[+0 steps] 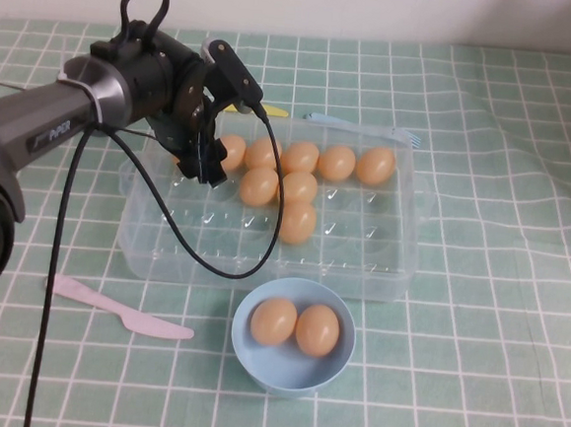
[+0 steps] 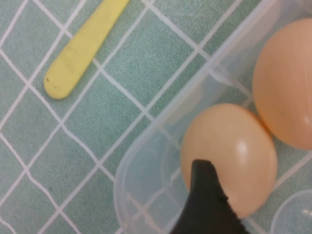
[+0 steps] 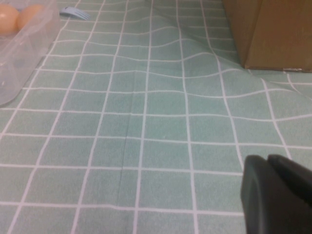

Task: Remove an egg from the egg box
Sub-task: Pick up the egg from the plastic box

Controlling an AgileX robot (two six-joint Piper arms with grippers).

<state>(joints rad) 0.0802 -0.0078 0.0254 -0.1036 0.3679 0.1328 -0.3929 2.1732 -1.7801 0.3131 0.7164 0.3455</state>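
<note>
Left gripper (image 1: 207,163) over egg box's (image 1: 380,270) far-left corner, one black fingertip (image 2: 207,195) touching the egg (image 2: 229,158) in the corner cell; it's open. Box clear, dimpled plastic; egg smooth, orange-tan, oval. Right gripper (image 3: 278,192) low above the checked cloth (image 3: 146,126), fingers together.

— Where do we see the eggs?
— Most sit in the back rows of the egg box (image 1: 380,266), at its left and middle. Two lie in the bowl (image 1: 291,370) in front of it.
— And the left gripper (image 1: 202,162)?
— Over the box's back left corner, by the egg (image 1: 233,150) there. The right gripper (image 3: 275,195) is down near the cloth, off to the right.
</note>
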